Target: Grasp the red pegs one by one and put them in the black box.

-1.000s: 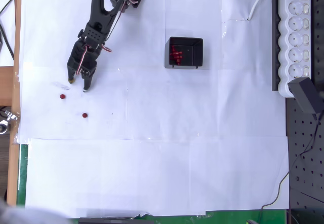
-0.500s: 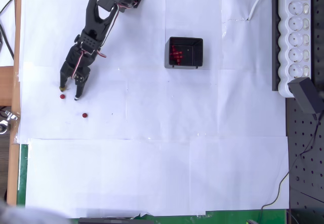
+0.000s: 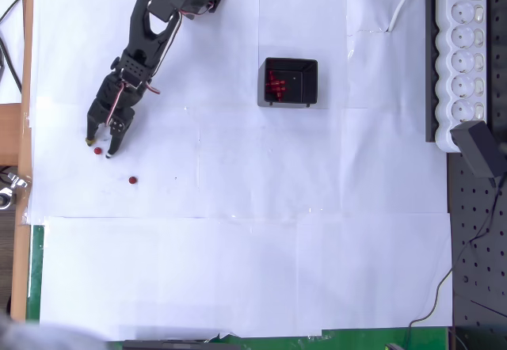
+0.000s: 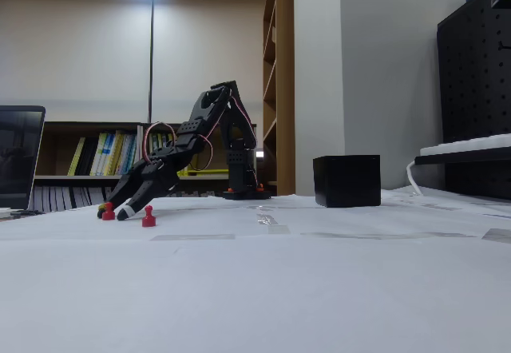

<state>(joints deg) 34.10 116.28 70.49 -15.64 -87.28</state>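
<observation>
My fingers point(image 3: 99, 147) stand apart, tips down at the white paper on the desk point(image 3: 238, 271), with one red peg point(image 3: 97, 150) between them. In the fixed view the peg point(image 4: 108, 211) sits upright just at my tips. A second red peg point(image 3: 132, 180) lies near, lower right in the overhead view. The black box point(image 3: 290, 81) sits well apart to the right, red pegs inside.

In the fixed view the black box point(image 4: 346, 180) hides its contents; overhead, the power strip point(image 3: 466, 57) is cut off.
</observation>
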